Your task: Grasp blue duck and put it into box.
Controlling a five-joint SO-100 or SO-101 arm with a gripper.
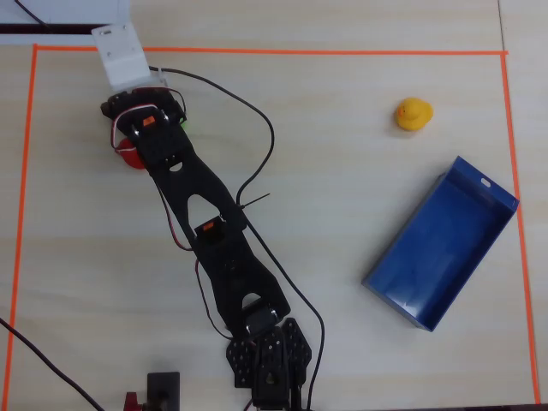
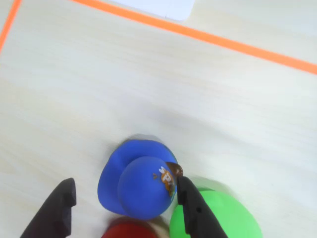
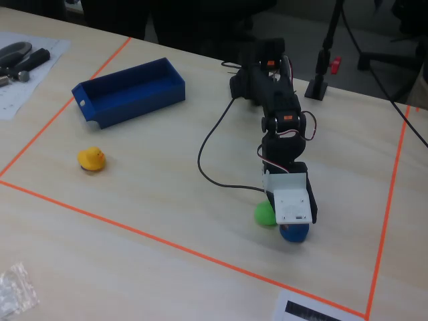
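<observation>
The blue duck [image 2: 141, 186] sits on the table between my gripper's [image 2: 124, 196] open jaws in the wrist view. The right finger [image 2: 190, 206] is at the duck's head; the left finger [image 2: 59, 203] stands well apart from it. In the fixed view the blue duck [image 3: 294, 233] peeks out under the gripper's white camera mount [image 3: 292, 204]. In the overhead view the arm hides it. The dark blue box [image 1: 441, 244] lies empty at the right of the overhead view, and at the far left in the fixed view [image 3: 130, 90].
A green duck [image 2: 218, 218] and a red duck [image 2: 131, 230] sit close against the blue one; the red duck also shows in the overhead view [image 1: 130, 157]. A yellow duck [image 1: 413, 113] stands near the box. Orange tape [image 1: 257, 50] frames the workspace. A black cable [image 1: 265, 137] trails beside the arm.
</observation>
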